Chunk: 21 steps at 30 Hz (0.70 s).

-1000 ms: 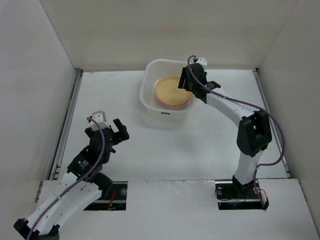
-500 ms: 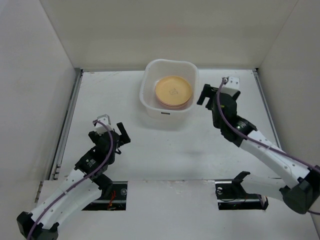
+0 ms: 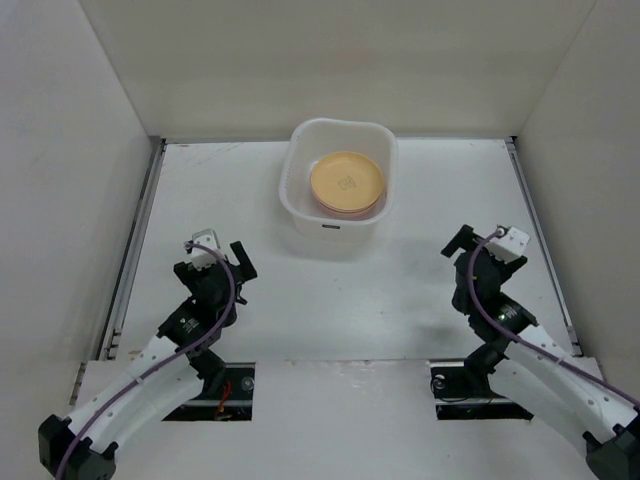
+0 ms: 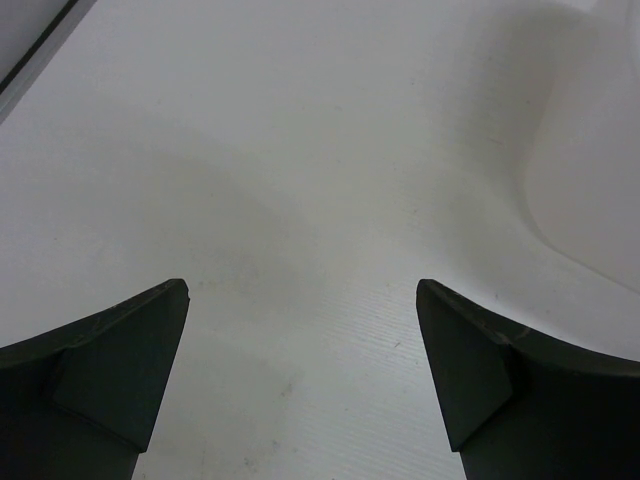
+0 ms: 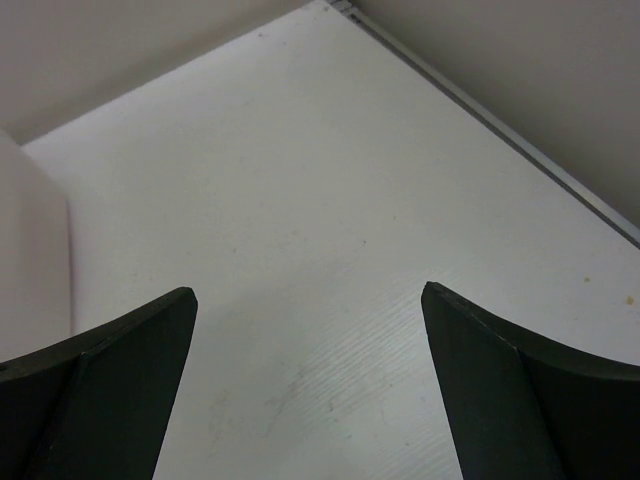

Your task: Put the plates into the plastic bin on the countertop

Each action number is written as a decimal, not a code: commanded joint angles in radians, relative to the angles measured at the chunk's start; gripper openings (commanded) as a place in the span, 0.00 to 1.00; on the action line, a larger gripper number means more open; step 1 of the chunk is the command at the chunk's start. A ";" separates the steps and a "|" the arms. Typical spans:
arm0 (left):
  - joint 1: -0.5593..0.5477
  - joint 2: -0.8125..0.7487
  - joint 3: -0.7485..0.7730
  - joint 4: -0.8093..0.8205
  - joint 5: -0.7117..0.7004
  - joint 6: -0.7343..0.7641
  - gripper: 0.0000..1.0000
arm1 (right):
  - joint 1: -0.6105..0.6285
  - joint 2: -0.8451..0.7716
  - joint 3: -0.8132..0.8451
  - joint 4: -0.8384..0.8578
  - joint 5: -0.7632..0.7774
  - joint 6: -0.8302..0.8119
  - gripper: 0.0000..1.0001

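Note:
The white plastic bin (image 3: 296,180) stands at the back middle of the countertop (image 3: 400,270). Inside it lies a stack of plates; a yellow-orange plate (image 3: 346,181) is on top and a pink rim shows beneath it. The other plates are hidden under these. My left gripper (image 3: 226,258) is open and empty over bare countertop at the front left, its jaws wide apart in the left wrist view (image 4: 300,300). My right gripper (image 3: 472,244) is open and empty at the front right, with only countertop between its fingers in the right wrist view (image 5: 310,300).
White walls bound the countertop on the left, back and right. A metal rail (image 3: 135,250) runs along the left edge and another (image 3: 540,240) along the right. The bin's side (image 4: 590,160) shows at the right of the left wrist view.
My right arm has pulled back from the bin to the front right, gripper empty. My left gripper has drawn slightly nearer its base. The plates stay in the bin.

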 commanded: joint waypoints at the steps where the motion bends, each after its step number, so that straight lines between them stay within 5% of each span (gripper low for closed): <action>1: -0.012 0.040 -0.018 0.098 -0.044 0.045 1.00 | -0.017 -0.060 -0.007 0.046 0.006 0.018 1.00; 21: -0.028 0.051 -0.004 0.106 -0.070 0.041 1.00 | -0.023 0.058 -0.005 0.067 -0.098 0.070 1.00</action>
